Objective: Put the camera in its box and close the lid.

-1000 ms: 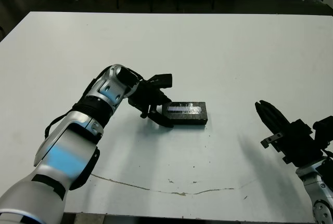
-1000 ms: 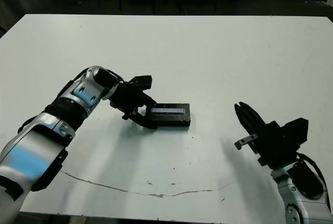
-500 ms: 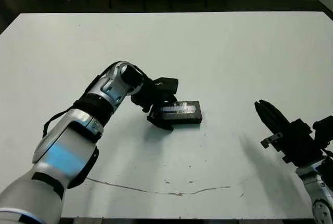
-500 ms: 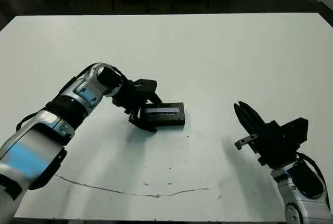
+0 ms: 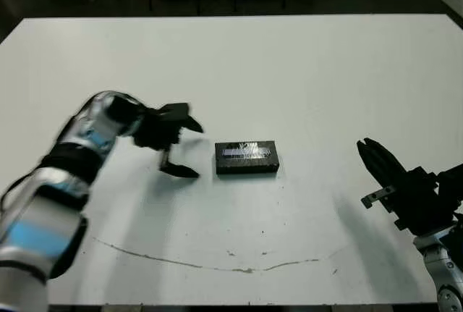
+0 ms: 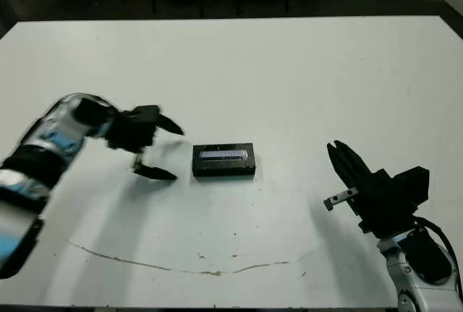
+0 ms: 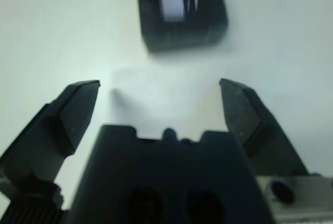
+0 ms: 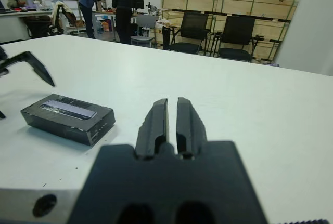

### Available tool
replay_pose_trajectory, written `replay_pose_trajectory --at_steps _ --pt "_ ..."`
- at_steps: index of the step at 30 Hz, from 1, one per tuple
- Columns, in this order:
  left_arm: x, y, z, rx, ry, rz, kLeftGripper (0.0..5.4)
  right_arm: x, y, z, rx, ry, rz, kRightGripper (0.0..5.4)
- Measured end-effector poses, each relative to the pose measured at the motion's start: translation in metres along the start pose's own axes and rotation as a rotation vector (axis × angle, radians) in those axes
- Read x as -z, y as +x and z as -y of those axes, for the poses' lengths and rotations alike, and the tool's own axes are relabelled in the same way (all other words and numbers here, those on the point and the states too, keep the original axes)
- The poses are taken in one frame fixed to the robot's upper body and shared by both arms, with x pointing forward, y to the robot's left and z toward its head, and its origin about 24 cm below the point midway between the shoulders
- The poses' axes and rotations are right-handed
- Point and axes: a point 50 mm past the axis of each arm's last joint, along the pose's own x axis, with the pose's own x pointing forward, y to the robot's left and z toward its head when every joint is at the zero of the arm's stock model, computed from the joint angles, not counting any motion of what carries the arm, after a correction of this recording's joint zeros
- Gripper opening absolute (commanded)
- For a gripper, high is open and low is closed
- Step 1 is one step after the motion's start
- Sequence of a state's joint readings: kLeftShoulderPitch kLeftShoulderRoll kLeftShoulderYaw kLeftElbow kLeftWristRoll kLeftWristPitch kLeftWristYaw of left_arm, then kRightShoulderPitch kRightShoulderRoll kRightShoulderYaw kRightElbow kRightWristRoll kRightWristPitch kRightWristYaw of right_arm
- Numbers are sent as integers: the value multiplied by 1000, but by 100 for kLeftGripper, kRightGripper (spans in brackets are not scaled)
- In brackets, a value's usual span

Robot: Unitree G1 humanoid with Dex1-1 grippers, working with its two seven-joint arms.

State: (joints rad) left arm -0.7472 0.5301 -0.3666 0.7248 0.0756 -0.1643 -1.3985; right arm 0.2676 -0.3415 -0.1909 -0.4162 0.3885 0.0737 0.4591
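The lid [image 5: 247, 157] sits on the box near mid-tabletop [image 5: 304, 73], so the camera is presumably inside, hidden. The left gripper [image 5: 184, 149], blurred, has jaws spread wide and empty, just beside it. The right gripper [image 8: 171, 120], well apart, has jaws pressed together, empty.

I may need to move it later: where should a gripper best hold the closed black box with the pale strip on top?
Probably across the two long side walls of the black rectangular box, coming from above. It lies flat, and the open left gripper looks wide enough.
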Motion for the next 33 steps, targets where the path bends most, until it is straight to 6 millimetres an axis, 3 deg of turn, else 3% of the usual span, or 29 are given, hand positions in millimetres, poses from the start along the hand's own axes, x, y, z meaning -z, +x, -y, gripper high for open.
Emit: replay_pose_trajectory --at_steps 6,10,13,18,22,29,33 --pt "15 -35 16 -21 -61 -41 538 1 0 0 -6 4 -1 0" --pt "1 -54 18 -90 -4 -39 538 1 0 0 -8 3 0 0" --pt "-13 -61 16 -291 -7 40 511 3 1 0 -14 6 3 0" --pt "-44 -31 21 -687 -104 375 422 5 4 -3 -13 22 10 0" --pt "-84 -2 27 -873 -281 623 347 8 6 -5 9 40 -2 0" --pt "-140 31 30 -911 -461 684 211 9 6 -5 35 51 -19 0" --pt "-156 45 32 -857 -479 652 134 9 6 -4 43 42 -14 0"
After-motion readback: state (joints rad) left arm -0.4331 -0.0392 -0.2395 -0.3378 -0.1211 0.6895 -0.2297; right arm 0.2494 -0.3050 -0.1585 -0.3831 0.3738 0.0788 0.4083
